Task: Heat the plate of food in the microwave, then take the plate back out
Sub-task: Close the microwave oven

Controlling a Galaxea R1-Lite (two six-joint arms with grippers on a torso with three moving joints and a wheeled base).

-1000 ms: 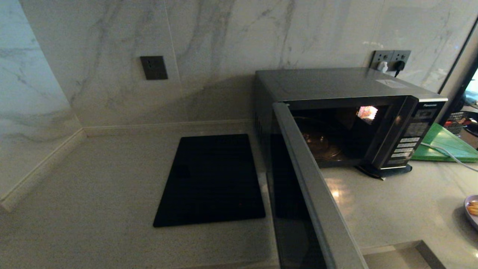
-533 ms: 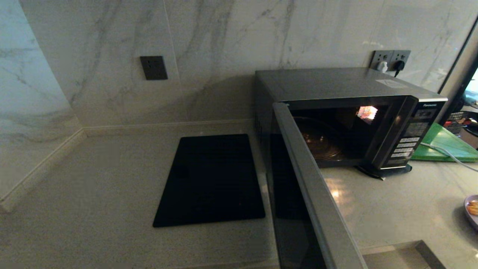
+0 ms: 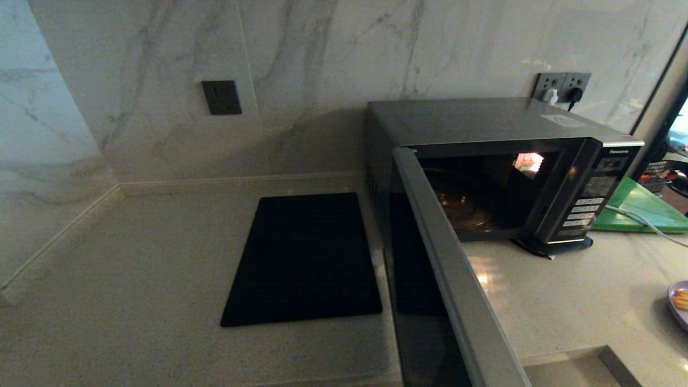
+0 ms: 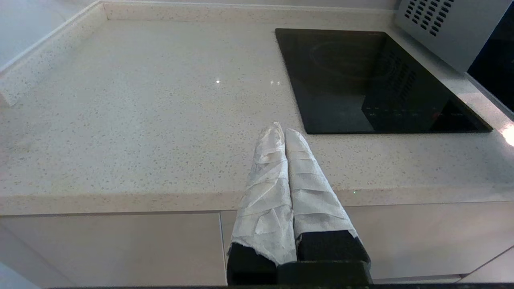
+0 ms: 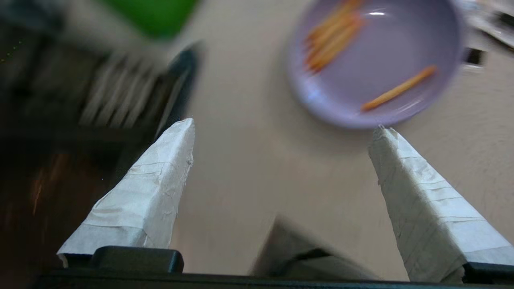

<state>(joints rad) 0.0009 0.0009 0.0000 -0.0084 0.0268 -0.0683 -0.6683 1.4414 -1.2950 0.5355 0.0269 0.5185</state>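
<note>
**We go for the plate while the door stands open**

Our landmark is the microwave. Its door is swung wide toward us, and the dark space inside has no plate in it. The plate of food sits on the tabletop, well off to the right of the microwave and nearer to us than its button panel. From the head view we see only a sliver of it at the right edge.

Our right gripper hangs above the tabletop between the microwave and the plate. Its jaws are spread wide and hold nothing. One wrapped finger looks close to the plate's near rim, but we cannot tell if it touches. Our left gripper is parked over the tabletop's front edge, left of the microwave and near the flat black panel. Its jaws are pressed together with nothing between them.

We think the step now is to take hold of the plate. To do it well, we should come in low at the rim, pinch the edge firmly, and keep the plate flat so the orange sticks do not slide off. Then we should carry it round the open door, not into it.

In the head view, almost nothing has changed from a second ago. The door is just as wide, and the plate lies in the same spot.
</note>
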